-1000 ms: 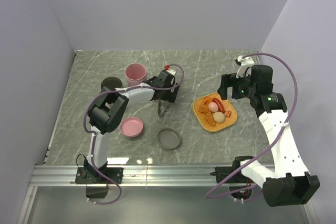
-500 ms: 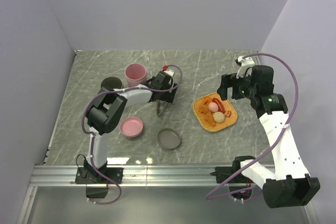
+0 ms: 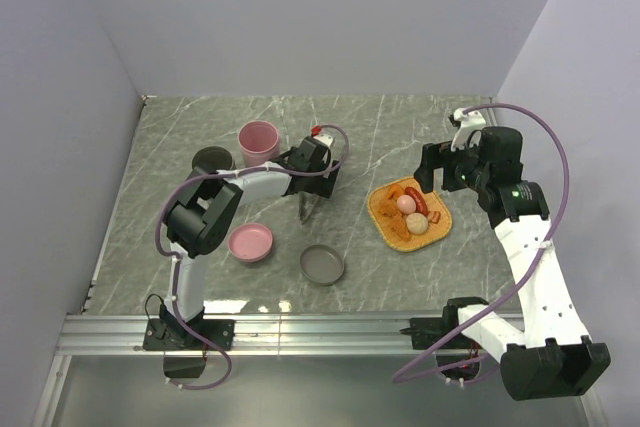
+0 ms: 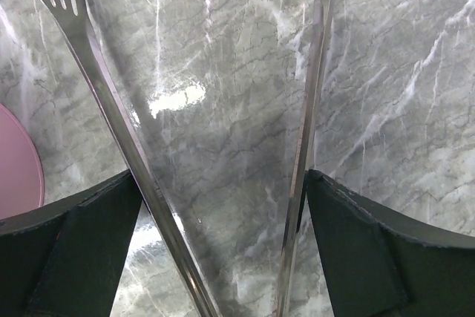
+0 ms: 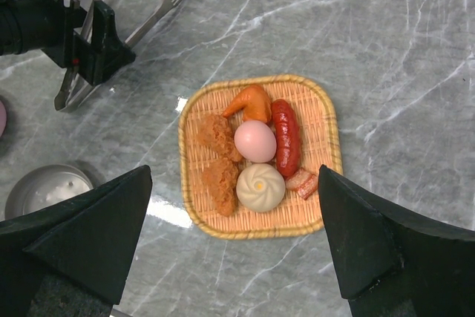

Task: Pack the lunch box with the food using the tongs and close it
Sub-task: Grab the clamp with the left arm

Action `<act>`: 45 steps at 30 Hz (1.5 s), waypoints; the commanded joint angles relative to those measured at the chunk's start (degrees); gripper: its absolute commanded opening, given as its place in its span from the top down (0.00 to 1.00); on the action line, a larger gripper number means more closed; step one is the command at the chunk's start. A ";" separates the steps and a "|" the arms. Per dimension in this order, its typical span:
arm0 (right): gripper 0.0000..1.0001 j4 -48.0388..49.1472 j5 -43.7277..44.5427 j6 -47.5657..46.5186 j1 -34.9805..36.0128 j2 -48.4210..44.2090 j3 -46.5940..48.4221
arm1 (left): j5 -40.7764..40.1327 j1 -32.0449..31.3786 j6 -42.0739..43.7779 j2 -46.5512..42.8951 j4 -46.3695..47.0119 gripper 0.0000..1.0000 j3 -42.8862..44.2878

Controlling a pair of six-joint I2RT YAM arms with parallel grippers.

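The silver tongs point(image 3: 305, 205) lie low over the table in the middle, their V spread between my left gripper's point(image 3: 312, 184) fingers. In the left wrist view both slim arms point(image 4: 104, 87) touch the inner faces of the wide-set fingers point(image 4: 349, 243), but the left gripper point(image 4: 223, 183) is open. The food point(image 3: 410, 212) sits on a woven orange tray point(image 5: 319, 102): fried chunks point(image 5: 219, 161), a pink egg point(image 5: 254, 141), a pale bun point(image 5: 260, 187) and a red sausage point(image 5: 286, 137). My right gripper point(image 5: 234, 176) hangs open above it. Which round container is the lunch box I cannot tell.
A pink cup point(image 3: 258, 140) and a dark round lid point(image 3: 211, 158) stand at the back left. A pink bowl point(image 3: 250, 242) and a grey metal tin point(image 3: 322, 264) sit nearer the front. Walls close the table on three sides.
My left gripper with the tongs has shifted slightly toward the back left. The right arm has barely moved.
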 commanded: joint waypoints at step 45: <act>0.00 5.74 -1.70 -11.43 0.88 -5.96 0.15 | 35.89 0.94 19.38 -19.14 -36.51 0.33 20.21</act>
